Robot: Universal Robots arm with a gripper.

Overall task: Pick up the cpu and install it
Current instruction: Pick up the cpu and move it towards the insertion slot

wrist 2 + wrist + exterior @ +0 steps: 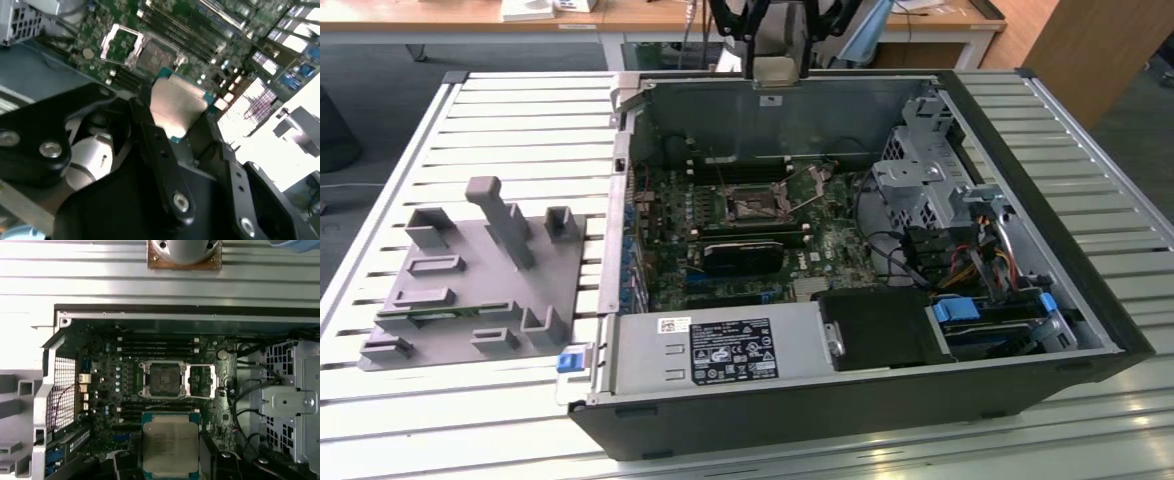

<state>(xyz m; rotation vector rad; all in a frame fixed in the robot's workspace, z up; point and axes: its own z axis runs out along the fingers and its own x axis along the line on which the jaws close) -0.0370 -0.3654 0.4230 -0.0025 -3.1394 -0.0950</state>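
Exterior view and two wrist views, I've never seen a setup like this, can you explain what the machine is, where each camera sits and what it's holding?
This is one robot arm working over an open desktop computer case, which lies on a slatted metal table. The exterior view comes from a camera off the arm; on that view's left, a grey plastic tray sits beside the case. The two wrist views come from cameras riding on the arm. Both show its hand gripping the cpu, a flat silvery chip, above the motherboard. The motherboard's socket stands open, its frame flipped aside.
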